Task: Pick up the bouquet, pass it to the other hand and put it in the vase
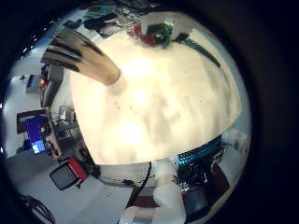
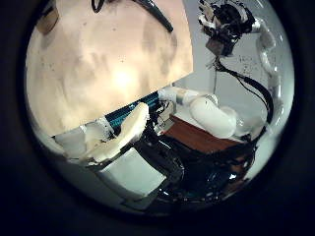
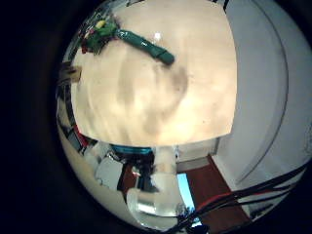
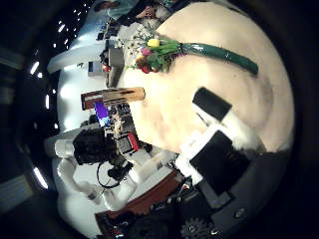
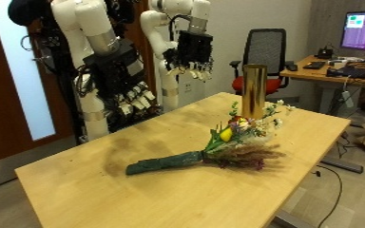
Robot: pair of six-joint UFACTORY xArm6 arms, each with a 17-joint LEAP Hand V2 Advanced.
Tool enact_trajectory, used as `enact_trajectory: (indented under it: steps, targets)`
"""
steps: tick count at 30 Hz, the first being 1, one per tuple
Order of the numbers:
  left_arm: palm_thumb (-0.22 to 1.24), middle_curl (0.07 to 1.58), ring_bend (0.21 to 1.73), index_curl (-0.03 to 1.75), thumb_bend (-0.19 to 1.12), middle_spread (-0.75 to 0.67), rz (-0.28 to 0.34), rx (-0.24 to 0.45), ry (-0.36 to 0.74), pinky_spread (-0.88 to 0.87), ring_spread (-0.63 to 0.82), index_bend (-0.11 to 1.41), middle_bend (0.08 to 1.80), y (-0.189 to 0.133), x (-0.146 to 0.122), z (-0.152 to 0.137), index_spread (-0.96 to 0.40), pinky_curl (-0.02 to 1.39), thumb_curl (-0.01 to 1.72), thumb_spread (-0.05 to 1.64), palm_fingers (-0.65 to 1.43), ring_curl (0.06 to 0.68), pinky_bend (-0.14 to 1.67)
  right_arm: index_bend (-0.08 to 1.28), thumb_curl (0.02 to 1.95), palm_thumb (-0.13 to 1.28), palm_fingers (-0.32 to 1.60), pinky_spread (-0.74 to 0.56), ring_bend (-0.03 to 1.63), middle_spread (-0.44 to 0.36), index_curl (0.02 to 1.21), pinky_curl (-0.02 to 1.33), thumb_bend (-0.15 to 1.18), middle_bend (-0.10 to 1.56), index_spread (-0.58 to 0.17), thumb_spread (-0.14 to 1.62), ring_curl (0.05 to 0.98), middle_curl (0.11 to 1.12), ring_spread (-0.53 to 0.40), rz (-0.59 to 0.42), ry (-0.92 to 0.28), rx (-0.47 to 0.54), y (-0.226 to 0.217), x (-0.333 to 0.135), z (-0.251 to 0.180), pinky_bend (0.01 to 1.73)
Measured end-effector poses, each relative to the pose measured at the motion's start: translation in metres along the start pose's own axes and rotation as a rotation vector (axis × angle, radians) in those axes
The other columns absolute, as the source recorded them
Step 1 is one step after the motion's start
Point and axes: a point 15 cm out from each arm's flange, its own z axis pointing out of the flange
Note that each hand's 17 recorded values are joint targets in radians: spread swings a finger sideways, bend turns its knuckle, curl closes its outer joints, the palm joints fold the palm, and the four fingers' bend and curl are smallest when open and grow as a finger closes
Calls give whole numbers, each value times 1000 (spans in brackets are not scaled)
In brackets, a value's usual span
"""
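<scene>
In the outside view a bouquet (image 5: 220, 147) with a green wrapped stem lies flat on the wooden table (image 5: 82, 185). Its flowers point toward a tall gold vase (image 5: 252, 90) standing upright near the far table edge. My right hand (image 5: 125, 85) hangs open above the table's back edge, away from the bouquet. My left hand (image 5: 191, 55) hangs open farther back and higher, holding nothing. The bouquet (image 3: 127, 39) and the vase (image 3: 68, 73) show in the right little finger side palm view. The left little finger side palm view shows the vase (image 1: 89, 58) and the bouquet (image 1: 159, 33).
An office chair (image 5: 269, 52) and a desk with a monitor (image 5: 360, 33) stand behind the table. The right thumb side palm view shows the bouquet (image 4: 174, 48) beside the vase (image 4: 115, 97). A hand (image 2: 228, 25) shows in the left thumb side palm view.
</scene>
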Motion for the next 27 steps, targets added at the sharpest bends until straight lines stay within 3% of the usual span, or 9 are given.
enact_trajectory:
  steps: [2, 4, 5, 7, 9, 11, 14, 20, 27]
  targets:
    - [471, 335, 413, 352, -29, 335, -8, -1, 5, 526, 511, 178, 234, 0, -2, 2, 191, 249, 307, 971, 189, 200, 185, 134, 422, 772, 500, 147, 513, -73, 275, 256, -20, 384, -172, 1090, 262, 384, -98, -9, 6, 34, -7, -1, -2, 181]
    - [470, 335, 419, 351, -28, 335, -12, -7, 15, 525, 511, 177, 233, -1, -1, 4, 191, 249, 306, 968, 190, 201, 184, 164, 424, 777, 468, 60, 515, -51, 283, 281, -17, 319, -172, 1088, 270, 373, -366, -17, 8, 23, -5, -1, 3, 280]
    - [470, 335, 419, 351, -28, 335, -4, -13, 18, 525, 512, 177, 233, -3, 1, 6, 191, 249, 306, 968, 190, 201, 184, 174, 425, 781, 467, 31, 413, -2, 286, 284, -17, 406, -169, 1086, 246, 398, -371, -19, 8, 14, -3, 0, 7, 300]
    - [470, 336, 416, 351, -28, 334, 0, -15, 18, 525, 510, 178, 234, -5, 1, 7, 191, 249, 305, 967, 188, 201, 185, 183, 426, 783, 518, -18, 533, 44, 290, 282, -19, 300, -159, 1084, 273, 371, -289, -32, 5, -1, 1, -3, 16, 317]
    - [466, 335, 417, 353, -28, 335, -6, -12, 21, 526, 511, 180, 233, -8, 0, 6, 191, 248, 305, 967, 186, 201, 182, 231, 426, 784, 488, -63, 507, -36, 312, 292, -20, 259, -146, 1082, 278, 365, -237, -68, 1, -21, 6, -13, 25, 354]
    - [465, 334, 417, 353, -27, 336, -5, -14, 21, 527, 511, 180, 233, -11, 2, 6, 191, 247, 306, 968, 186, 200, 182, 170, 429, 788, 554, -77, 480, -84, 301, 257, -20, 507, -127, 1076, 267, 437, -235, -85, 0, -25, 9, -15, 30, 248]
    - [465, 333, 419, 354, -27, 339, 0, -14, 18, 527, 510, 178, 232, -12, 2, 6, 191, 247, 307, 968, 188, 201, 186, 196, 430, 789, 459, -31, 422, -37, 318, 251, -21, 513, -140, 1074, 254, 446, -189, -72, 6, -5, 4, -12, 37, 223]
    - [465, 333, 425, 350, -27, 335, 4, -23, 13, 533, 511, 177, 235, -17, 8, 5, 191, 249, 308, 968, 191, 199, 185, 159, 435, 801, 146, 126, 291, 22, 337, 294, -18, 184, -218, 1068, 227, 350, -9, -63, 18, -16, -23, -6, 57, 359]
    - [464, 333, 417, 348, -27, 345, 4, -25, 11, 528, 522, 179, 235, -17, 13, 2, 191, 252, 309, 968, 185, 197, 186, 141, 432, 772, -67, 226, 252, 108, 288, 306, -32, 164, -265, 1059, 217, 304, 129, -19, 22, -51, -55, 10, 85, 391]
